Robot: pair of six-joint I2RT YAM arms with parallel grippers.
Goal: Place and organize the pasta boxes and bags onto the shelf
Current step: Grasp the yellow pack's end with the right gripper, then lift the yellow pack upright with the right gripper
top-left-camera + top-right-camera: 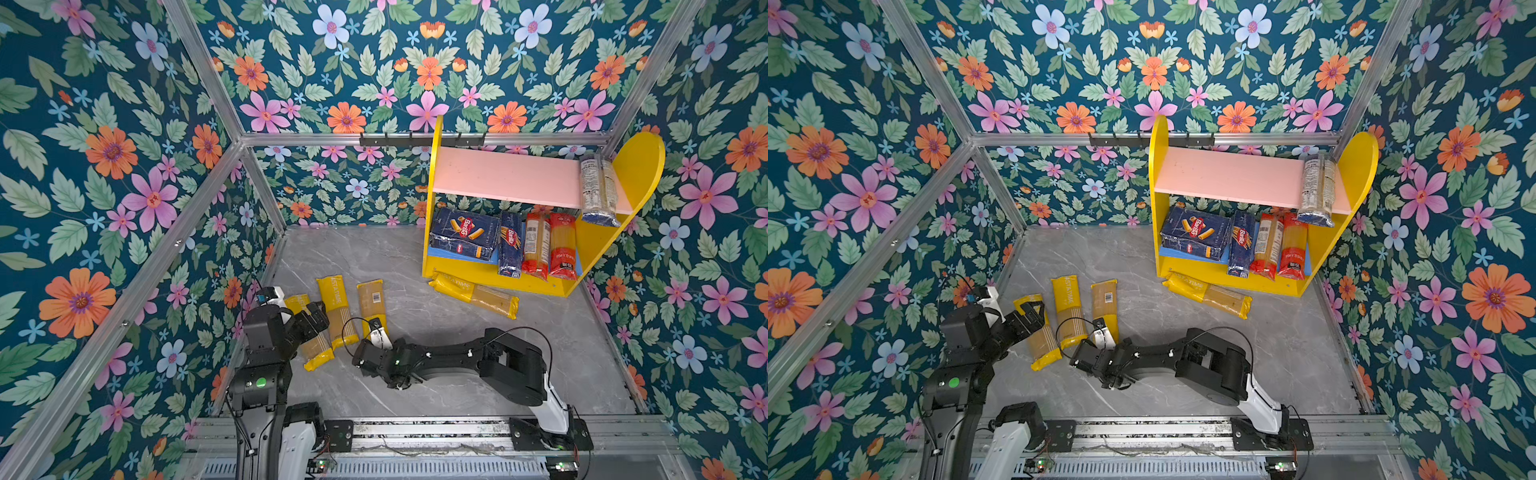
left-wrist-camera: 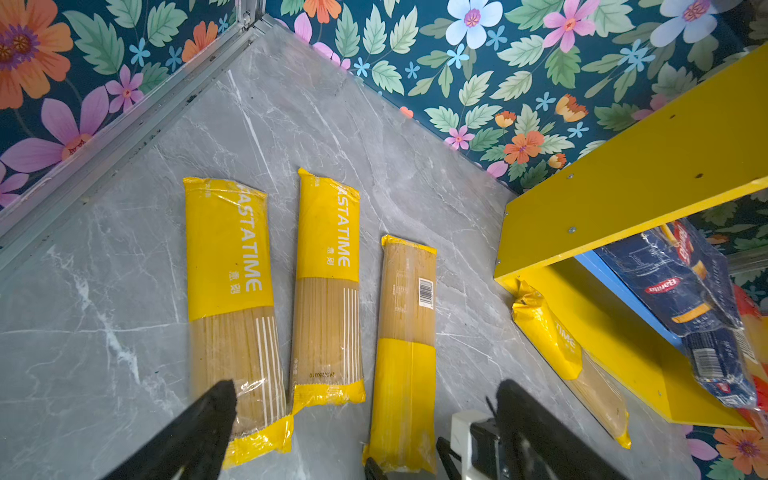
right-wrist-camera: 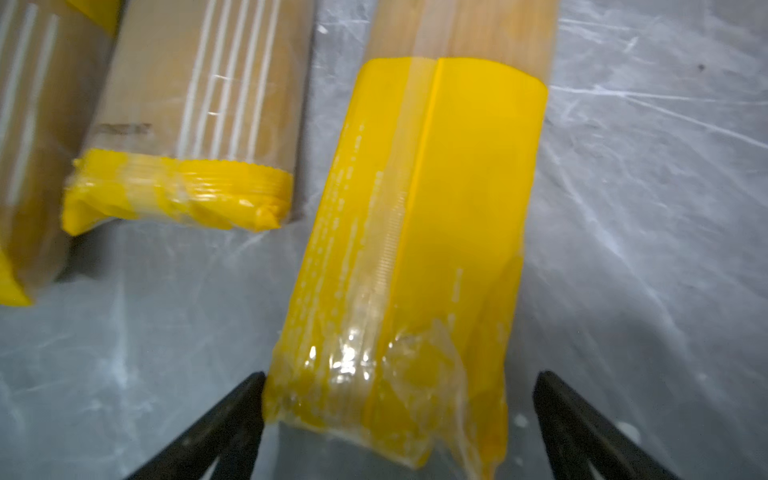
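Flanking one bag (image 3: 415, 249) end, right jaws spread wide; table (image 3: 648, 216) open alongside.

"Barilla" stood in a red oval on the wide blue carton (image 1: 463, 239) and the narrow blue carton (image 1: 510, 249), both on the shelf (image 1: 642, 166). White "PASTATIME" ran along the farthest yellow bag (image 2: 228, 249) from the shelf and the neighbouring bag (image 2: 328, 232); the foot bag (image 1: 455, 286) against the shelf's base showed "ASTATIME". The barcode bag (image 2: 409, 299) had digits too small to read
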